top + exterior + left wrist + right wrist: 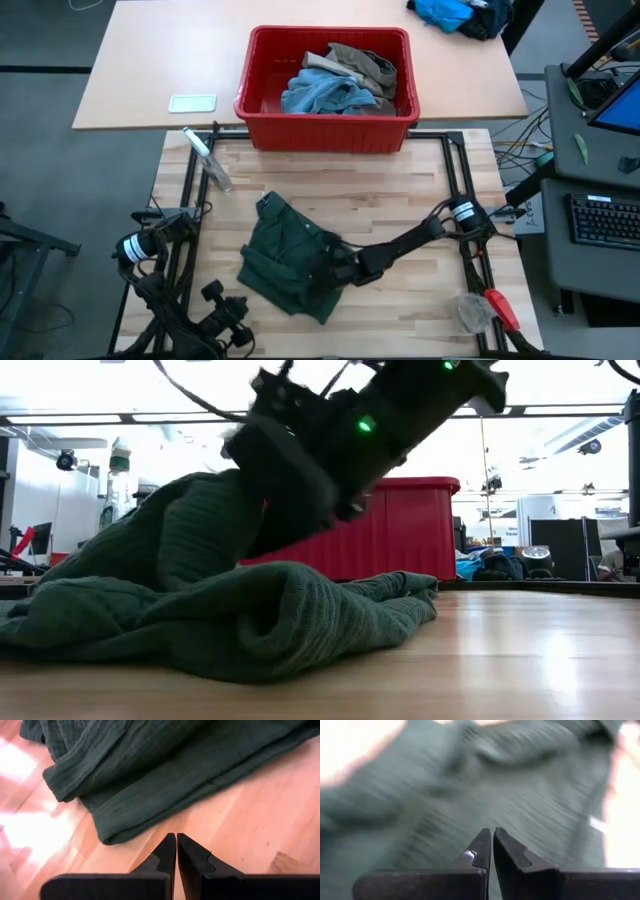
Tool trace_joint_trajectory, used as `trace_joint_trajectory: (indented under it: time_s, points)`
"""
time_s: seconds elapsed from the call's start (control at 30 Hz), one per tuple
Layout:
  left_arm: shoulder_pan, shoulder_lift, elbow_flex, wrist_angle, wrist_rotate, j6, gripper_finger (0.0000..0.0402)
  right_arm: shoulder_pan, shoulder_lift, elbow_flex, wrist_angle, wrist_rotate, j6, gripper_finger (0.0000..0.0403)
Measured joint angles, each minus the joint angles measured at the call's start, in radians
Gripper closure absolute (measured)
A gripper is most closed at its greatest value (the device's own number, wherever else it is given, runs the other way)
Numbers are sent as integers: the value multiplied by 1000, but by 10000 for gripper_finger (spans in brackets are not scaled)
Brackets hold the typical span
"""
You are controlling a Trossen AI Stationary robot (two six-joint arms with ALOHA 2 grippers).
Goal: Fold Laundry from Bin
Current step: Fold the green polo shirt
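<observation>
- The dark green shorts (290, 262) lie crumpled on the wooden table (400, 195), at abt 6 o'clock from the red bin (328, 128), well apart from it.
- The right gripper (338, 268) is over the 3 o'clock edge of the shorts; its arm comes in from 3 o'clock. In the right wrist view its fingers (482, 852) are pressed together, tips right at the green cloth. Whether a fold of cloth is pinched between them, I cannot tell.
- The left gripper (176, 847) is clenched with nothing in it, tips just beside the hem of the shorts, over bare wood. In the high view its arm is low at abt 7 o'clock of the shorts.
- In the bin rest more laundry: the light blue denim trousers (325, 95) and a khaki piece (365, 62) at 1 o'clock of them.
- Step in hand, as I judge: spread the shorts flat before folding.
- To do it well:
  - pull the right edge low and slow toward 3 o'clock, so the cloth slides out and does not bunch more;
  - the left gripper must first open, then take the hem at 6–7 o'clock, as anchor;
  - keep both tips close to the wood, w/o scraping it;
  - check that waistband and legs are separate before the 1st fold.
- Risk: the soft ribbed cloth can slip from a thin pinch, or 2 layers get caught together.
</observation>
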State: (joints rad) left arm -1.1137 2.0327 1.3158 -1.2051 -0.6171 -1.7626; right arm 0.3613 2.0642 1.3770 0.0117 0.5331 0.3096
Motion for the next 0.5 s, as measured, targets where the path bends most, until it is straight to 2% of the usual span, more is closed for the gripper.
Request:
trace_joint_trajectory:
  time_s: [0.17, 0.37, 0.43, 0.5]
  points:
    - [0, 0, 46, -48, -2, 0, 402, 1, 60, -1, 248, -151, -18, 390]
    - [-5, -1, 117, -155, -10, 0, 402, 21, 112, 2, 528, -550, -92, 390]
    - [-4, -1, 129, -175, -36, 0, 402, 37, 104, 4, 506, -561, -111, 390]
    - [-4, -1, 130, -176, -81, 2, 402, 48, 89, 3, 442, -505, -131, 390]
